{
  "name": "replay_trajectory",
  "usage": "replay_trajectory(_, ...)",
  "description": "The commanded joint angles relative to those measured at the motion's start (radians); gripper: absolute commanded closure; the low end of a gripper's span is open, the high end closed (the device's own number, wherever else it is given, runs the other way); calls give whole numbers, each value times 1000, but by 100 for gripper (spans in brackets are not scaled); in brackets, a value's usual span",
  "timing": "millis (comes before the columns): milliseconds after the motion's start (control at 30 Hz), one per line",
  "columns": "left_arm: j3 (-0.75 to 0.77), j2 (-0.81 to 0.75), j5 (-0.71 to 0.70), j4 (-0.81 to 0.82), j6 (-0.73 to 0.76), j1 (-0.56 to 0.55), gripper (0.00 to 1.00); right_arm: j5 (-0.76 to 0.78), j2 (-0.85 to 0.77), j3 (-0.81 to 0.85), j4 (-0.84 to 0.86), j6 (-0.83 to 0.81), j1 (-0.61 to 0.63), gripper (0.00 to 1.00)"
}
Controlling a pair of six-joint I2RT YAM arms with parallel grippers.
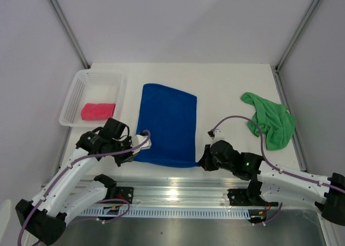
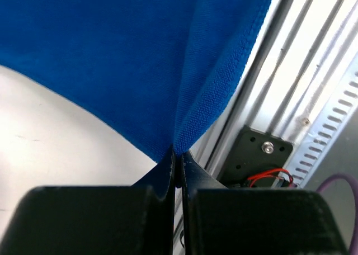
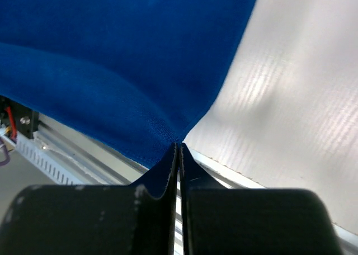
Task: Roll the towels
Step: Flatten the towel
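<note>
Blue towel is clamped at both near corners. The left gripper is fully closed, its two black fingers pressed together on the near left corner of the cloth. In the left wrist view the fabric leaves the pinch as a raised crease running away from the fingertips. The right gripper is likewise fully closed, nipping the near right corner. In the right wrist view the cloth fans out from the fingertips, with a soft fold along its near edge.

Beyond the two grips, the blue towel lies spread open on the white table, roughly at its centre, with the longer side running near to far. Its near edge is held up in the air near the near edge of the table, just beside the aluminium rail that carries the arm bases. Its far edge slants, the far left corner lying farther away than the far right corner.

To the left of the blue towel, a white mesh basket stands at the far left of the table. The pink towel lies inside it as a compact oblong bundle at the near end.

The green towel lies crumpled at the right side of the table, well apart from the blue towel. A purple cable from the right arm loops over the table between the two, near the green towel.
</note>
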Motion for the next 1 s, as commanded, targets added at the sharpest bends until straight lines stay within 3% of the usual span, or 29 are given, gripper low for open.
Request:
replay_trajectory(0, 17, -5, -59, 88, -93, -4, 99, 70, -24, 48, -49, 9, -8, 100)
replay_trajectory(167, 97, 28, -91, 97, -108, -1, 99, -23, -31, 108, -93, -63, -172, 100)
replay_trajectory(300, 135, 61, -78, 59, -131, -1, 99, -30, -76, 112, -210, -21, -177, 100)
replay_trajectory(433, 184, 97, -71, 80, -154, -1, 99, -39, -170, 53, -186, 19, -206, 100)
replay_trajectory(600, 236, 201, -117, 91, -168, 5, 99, -201, -46, 168, -248, -105, -374, 100)
replay_trajectory(767, 316, 271, -96, 22, -170, 33, 99, -266, 9, 193, -343, -82, -391, 100)
replay_trajectory(900, 364, 372, -87, 43, -190, 41, 99, -292, 85, 165, -218, -114, -462, 100)
replay_trajectory(933, 432, 451, -91, 81, -193, 41, 99, -368, 136, 177, -107, -141, -512, 100)
replay_trajectory(967, 469, 500, -122, 105, -207, 42, 99, -428, 199, 238, -36, -172, -639, 100)
